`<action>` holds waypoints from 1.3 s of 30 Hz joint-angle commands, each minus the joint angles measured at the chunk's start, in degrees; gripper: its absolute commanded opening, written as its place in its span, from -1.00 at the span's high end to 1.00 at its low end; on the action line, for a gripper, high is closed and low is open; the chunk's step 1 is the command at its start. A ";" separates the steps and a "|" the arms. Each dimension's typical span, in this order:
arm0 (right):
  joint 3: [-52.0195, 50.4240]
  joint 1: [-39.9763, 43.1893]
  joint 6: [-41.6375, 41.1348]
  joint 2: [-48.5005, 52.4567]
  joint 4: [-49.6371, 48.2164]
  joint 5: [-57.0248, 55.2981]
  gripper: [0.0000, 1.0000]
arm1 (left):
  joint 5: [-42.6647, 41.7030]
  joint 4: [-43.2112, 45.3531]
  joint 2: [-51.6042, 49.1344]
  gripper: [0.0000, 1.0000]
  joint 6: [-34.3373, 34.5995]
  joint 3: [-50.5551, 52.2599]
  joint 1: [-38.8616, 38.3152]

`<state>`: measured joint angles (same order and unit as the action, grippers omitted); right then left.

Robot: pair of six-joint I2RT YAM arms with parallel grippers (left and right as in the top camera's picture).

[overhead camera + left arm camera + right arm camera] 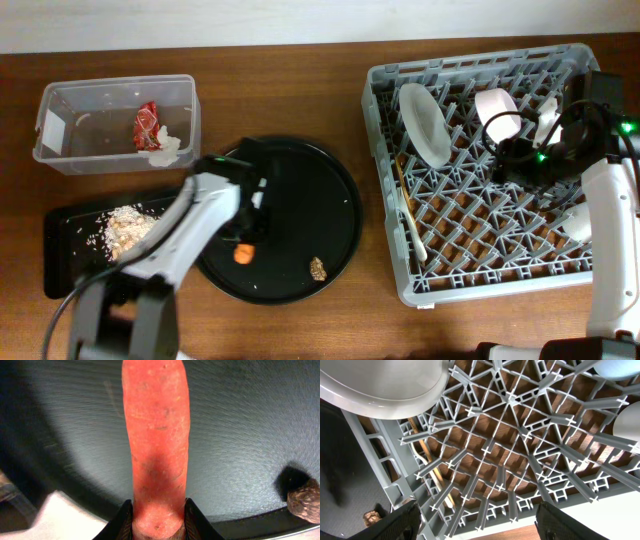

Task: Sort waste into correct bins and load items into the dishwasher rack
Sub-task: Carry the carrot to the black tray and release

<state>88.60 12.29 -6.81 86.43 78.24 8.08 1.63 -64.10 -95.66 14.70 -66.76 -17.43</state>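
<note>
An orange carrot (156, 435) hangs over the large round black tray (330, 190), and my left gripper (159, 525) is shut on its near end, one finger on each side. From overhead the carrot (243, 254) shows just below the left gripper (245, 238). A small brown lump (318, 267) rests close by on the same tray. The clear tub (60, 150) holds a red wrapper (147, 125) and white tissue (170, 150). Rice scraps (125, 225) lie in the flat black tray (60, 270). My right gripper (480, 527) hangs open over the dishwasher rack (400, 290).
In the rack stand a grey-white plate (425, 122), a pale pink bowl (497, 110) and a white fork (548, 115). Chopsticks (410, 215) lie along its left side, with a white cup (578, 222) at the right. The brown lump (305, 502) sits right of the carrot.
</note>
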 commanded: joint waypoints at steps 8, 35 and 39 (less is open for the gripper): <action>0.09 0.11 0.61 0.20 0.04 0.50 -0.54 | 3.34 -0.52 10.91 0.98 7.98 -0.94 32.48; 0.09 0.11 0.59 0.20 0.07 0.52 -0.49 | 2.95 13.97 -6.67 0.78 13.97 2.99 51.52; 0.09 0.11 0.59 0.20 0.20 0.52 -0.49 | 2.93 13.68 -8.57 0.49 13.97 2.99 51.52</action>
<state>88.60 12.29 -6.81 86.46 78.24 8.10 4.54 -50.09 -102.72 27.99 -64.27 33.80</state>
